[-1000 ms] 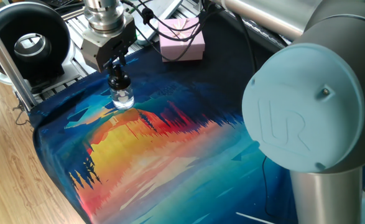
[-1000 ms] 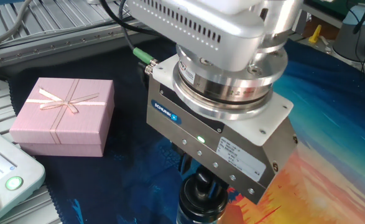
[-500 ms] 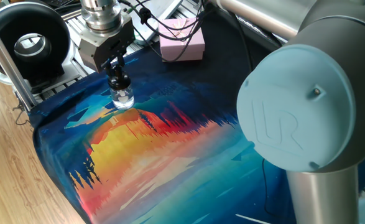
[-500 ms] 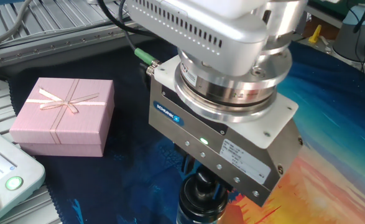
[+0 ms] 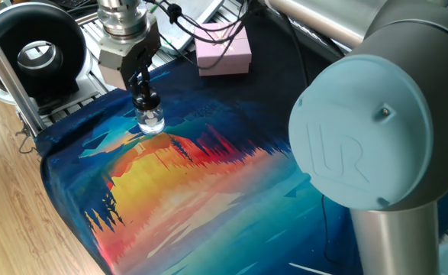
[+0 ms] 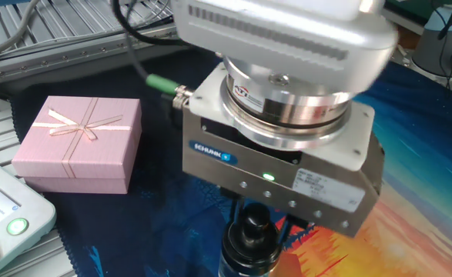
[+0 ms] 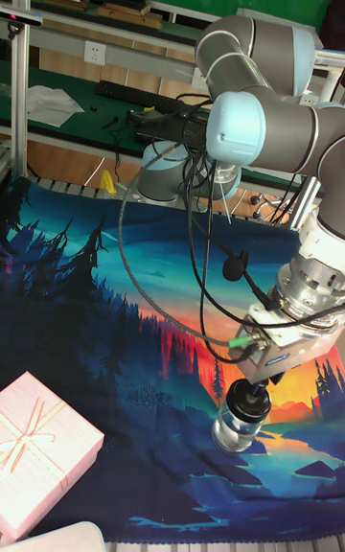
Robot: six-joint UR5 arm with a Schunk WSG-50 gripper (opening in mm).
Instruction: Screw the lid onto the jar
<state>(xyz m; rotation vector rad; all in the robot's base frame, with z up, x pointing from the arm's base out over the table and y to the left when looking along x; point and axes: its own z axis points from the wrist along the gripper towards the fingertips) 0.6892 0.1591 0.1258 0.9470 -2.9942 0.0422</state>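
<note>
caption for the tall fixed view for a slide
UR5 gripper holding the black lid on the upright glass jar, pink box nearby.

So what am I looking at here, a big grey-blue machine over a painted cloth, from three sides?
It is one robot arm. Its end carries a gripper, two metal fingers that close like tongs. Three fixed cameras watch the same table: one from beside the arm's big joint, one close behind the gripper, one tall shot from the front. On the colourful landscape mat stands a tiny clear glass jar, with a small black lid on its neck. The fingers are closed on that lid. A pink gift box with a ribbon sits aside, untouched.
</note>
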